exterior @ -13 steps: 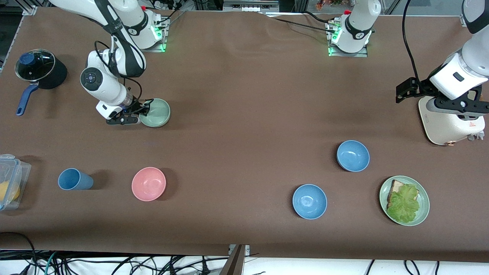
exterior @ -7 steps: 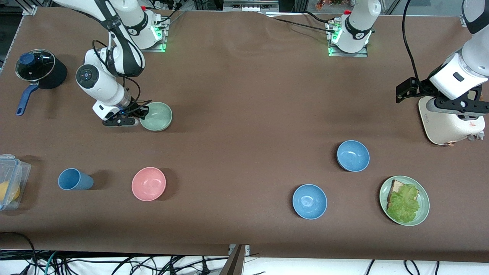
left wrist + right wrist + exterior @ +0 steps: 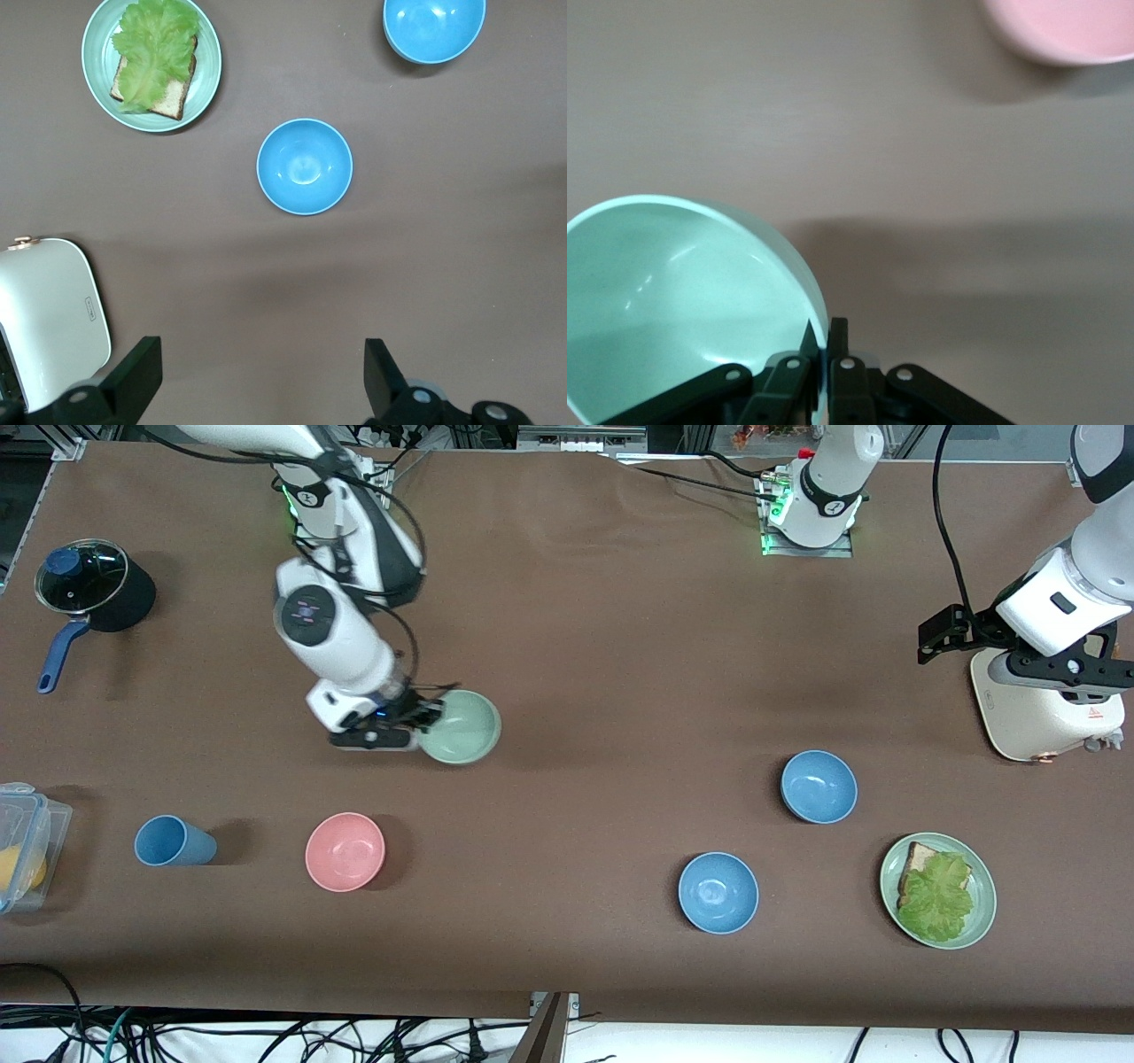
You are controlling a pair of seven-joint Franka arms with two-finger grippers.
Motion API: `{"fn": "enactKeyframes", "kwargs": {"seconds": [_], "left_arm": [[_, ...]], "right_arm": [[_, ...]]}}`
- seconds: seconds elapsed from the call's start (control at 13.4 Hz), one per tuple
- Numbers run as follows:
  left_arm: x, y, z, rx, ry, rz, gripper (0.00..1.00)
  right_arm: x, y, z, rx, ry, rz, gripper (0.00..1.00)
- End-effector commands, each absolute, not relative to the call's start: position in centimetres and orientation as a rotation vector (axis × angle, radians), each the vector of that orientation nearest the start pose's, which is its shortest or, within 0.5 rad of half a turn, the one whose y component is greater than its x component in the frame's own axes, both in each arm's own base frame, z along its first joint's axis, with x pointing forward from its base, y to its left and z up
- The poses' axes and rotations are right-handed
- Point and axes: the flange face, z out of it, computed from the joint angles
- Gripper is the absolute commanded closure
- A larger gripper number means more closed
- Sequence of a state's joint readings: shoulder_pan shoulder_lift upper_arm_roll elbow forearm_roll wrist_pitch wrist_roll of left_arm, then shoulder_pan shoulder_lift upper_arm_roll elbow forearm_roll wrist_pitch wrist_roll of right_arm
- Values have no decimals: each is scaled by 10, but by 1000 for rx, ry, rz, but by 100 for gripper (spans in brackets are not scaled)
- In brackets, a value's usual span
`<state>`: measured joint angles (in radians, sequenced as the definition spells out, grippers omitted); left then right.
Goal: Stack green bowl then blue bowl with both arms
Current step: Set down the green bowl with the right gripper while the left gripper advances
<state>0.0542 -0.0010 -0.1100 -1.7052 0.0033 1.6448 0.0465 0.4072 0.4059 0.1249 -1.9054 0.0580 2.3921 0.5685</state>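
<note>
Firmly, my right gripper [image 3: 423, 717] pinched the green bowl [image 3: 461, 727] by its rim, carrying it above the table toward the blue bowls [image 3: 819, 786] for stacking; my left gripper [image 3: 257, 390] waited, jaws apart, over bare cloth beside the toaster [image 3: 1041, 708].

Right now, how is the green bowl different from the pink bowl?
The green bowl is pale mint; the pink bowl is pink. The green bowl has its rim pinched in the right gripper, while nothing touches the pink bowl. The green one seems lifted and slightly tilted, the pink one sits flat on the table, nearer the front camera. Both are small, round, plain and look the same size.
</note>
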Motion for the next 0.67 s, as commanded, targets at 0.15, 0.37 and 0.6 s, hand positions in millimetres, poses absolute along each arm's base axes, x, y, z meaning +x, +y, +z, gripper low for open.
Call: {"fn": "enactKeyframes", "kwargs": {"seconds": [0.15,0.37,0.6], "left_arm": [[557,-30,572,-3119,182,101,0],[557,-30,572,-3119,184,101,0],[560,-29,566,-3120,175,120,0]], "right_arm": [[558,456,239,-2953,343,4,100],[550,480,217,-2928,413,6,100],[551,480,210,-2918,424,-3,100]]}}
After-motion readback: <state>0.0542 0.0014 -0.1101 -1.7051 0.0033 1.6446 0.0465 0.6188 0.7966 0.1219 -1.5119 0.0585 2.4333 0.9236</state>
